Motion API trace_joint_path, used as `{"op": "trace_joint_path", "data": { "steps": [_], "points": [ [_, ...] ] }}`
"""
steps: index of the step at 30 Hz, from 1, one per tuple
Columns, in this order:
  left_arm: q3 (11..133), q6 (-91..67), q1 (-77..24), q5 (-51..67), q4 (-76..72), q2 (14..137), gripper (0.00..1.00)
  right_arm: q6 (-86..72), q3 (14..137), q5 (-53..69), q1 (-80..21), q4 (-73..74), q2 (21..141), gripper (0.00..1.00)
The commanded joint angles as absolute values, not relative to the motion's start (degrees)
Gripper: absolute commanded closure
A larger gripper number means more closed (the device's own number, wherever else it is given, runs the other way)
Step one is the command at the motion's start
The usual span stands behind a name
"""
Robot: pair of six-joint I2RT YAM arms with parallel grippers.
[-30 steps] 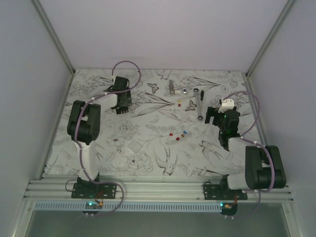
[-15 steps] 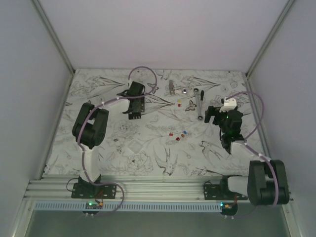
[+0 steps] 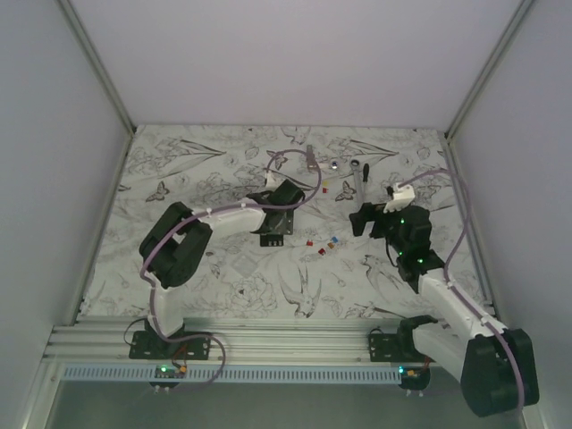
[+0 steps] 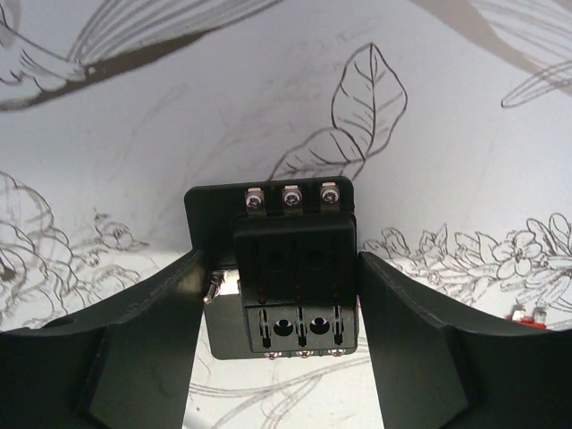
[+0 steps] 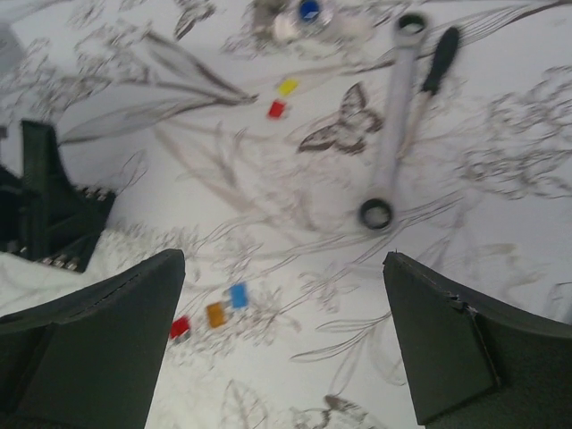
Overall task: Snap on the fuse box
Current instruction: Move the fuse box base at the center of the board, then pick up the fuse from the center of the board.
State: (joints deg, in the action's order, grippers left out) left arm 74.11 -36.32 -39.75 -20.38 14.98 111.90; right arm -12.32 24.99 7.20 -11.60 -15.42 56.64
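The left arm (image 3: 223,214) has swung from the upper left of the top view to its centre, carrying the fuse box (image 4: 295,277); the left jaws are clamped on its side walls. The right jaws gape empty at centre right, above the worktop (image 5: 500,268) near the ratchet wrench (image 5: 393,134). The box looks light, rigid and smooth, so it is best held by the flat sides, clear of the terminal screws (image 4: 289,197).

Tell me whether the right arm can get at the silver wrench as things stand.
Probably yes: the right gripper is open, and the wrench lies flat just ahead of its fingers with nothing between them.
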Motion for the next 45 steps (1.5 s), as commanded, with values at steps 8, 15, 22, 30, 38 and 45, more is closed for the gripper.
{"op": "trace_joint_path", "data": {
  "steps": [8, 15, 22, 30, 38, 45],
  "points": [
    [70.7, -47.2, -42.5, -22.7, 20.0, 104.8, 0.09, -15.6, 29.8, -1.2, -27.5, -5.5, 60.3, 0.02],
    [65.4, -46.4, -42.1, -23.9, 19.6, 95.1, 0.00, -18.8, 34.0, -11.0, -36.6, -4.0, 67.4, 0.16],
    [50.1, -45.7, -37.1, -19.0, 12.4, 80.8, 0.00, -24.6, 39.7, -20.3, -43.6, -3.2, 79.0, 0.28],
    [33.7, -44.6, -32.8, -13.3, 7.9, 64.8, 0.00, -29.4, 44.0, -25.5, -47.0, -3.4, 88.5, 0.39],
    [25.2, -45.9, -30.8, -12.5, 7.6, 51.8, 0.00, -32.3, 47.9, -30.3, -48.7, -1.3, 95.2, 0.51],
    [23.2, -46.2, -30.5, -11.7, 8.0, 47.7, 0.00, -33.4, 47.8, -28.6, -49.5, -2.1, 97.1, 0.53]
  ]
}}
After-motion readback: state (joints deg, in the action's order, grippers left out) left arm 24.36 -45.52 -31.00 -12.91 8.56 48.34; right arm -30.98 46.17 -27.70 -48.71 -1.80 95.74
